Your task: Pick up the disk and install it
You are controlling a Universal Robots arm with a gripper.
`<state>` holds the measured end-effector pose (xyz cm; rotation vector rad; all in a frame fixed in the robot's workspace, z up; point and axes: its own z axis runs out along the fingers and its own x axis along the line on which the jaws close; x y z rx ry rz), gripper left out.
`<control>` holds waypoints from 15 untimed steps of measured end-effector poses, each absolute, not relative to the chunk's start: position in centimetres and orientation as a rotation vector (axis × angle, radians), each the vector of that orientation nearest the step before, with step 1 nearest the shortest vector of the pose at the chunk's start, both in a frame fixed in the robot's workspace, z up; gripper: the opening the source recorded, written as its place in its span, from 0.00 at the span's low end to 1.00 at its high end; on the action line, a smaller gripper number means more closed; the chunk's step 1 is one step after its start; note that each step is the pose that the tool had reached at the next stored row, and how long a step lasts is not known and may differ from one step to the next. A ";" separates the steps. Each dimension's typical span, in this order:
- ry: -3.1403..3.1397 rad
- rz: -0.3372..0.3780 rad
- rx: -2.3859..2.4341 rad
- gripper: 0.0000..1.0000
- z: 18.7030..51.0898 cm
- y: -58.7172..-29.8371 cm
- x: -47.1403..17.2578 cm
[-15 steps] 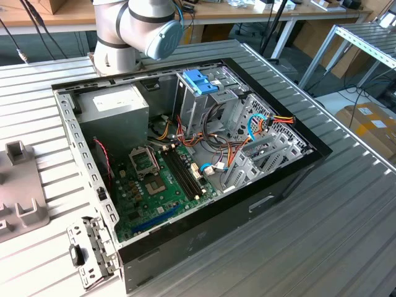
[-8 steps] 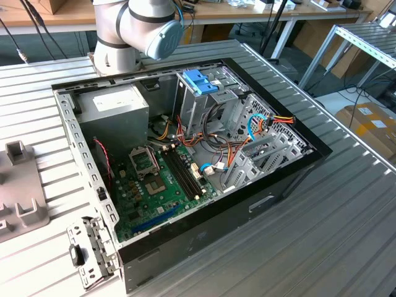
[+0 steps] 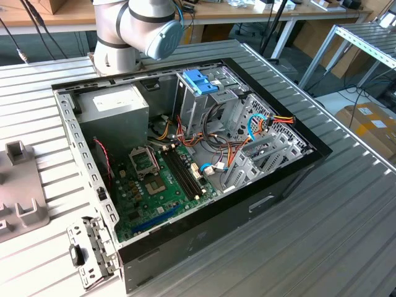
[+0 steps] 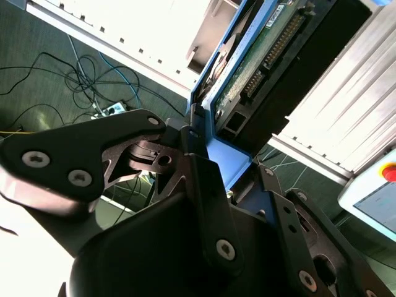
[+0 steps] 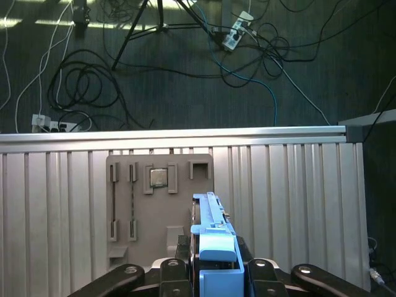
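Note:
My gripper [image 5: 213, 275] is shut on the disk [image 5: 213, 238], a flat drive in a bright blue carrier that stands on edge between the black fingers [image 5: 176, 272]. In the second wrist view the disk [image 4: 257, 59] shows its green circuit board and connector pins inside the blue frame, with the gripper [image 4: 207, 154] clamped on its lower end. The disk hangs above the ribbed metal table [image 5: 284, 185], apart from it. In the exterior view the open computer case [image 3: 185, 154] lies on the table, and a blue plastic bracket [image 3: 201, 80] sits atop its metal drive cage.
A grey fixture plate [image 5: 159, 198] holding a small processor chip [image 5: 159, 176] lies on the table under the gripper. The arm's base [image 3: 133, 31] stands behind the case. Beyond the table edge, cables and power strips [image 5: 185, 68] lie on the floor. Motherboard [image 3: 164, 179], power supply [image 3: 114, 111] and wires fill the case.

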<state>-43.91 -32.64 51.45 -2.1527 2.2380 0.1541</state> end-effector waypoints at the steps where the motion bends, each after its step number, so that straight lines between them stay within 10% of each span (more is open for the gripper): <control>1: 2.238 0.154 -2.153 0.37 51.5 -32.7 -43.9; 15: 2.238 0.154 -2.153 0.37 51.5 -32.8 -43.7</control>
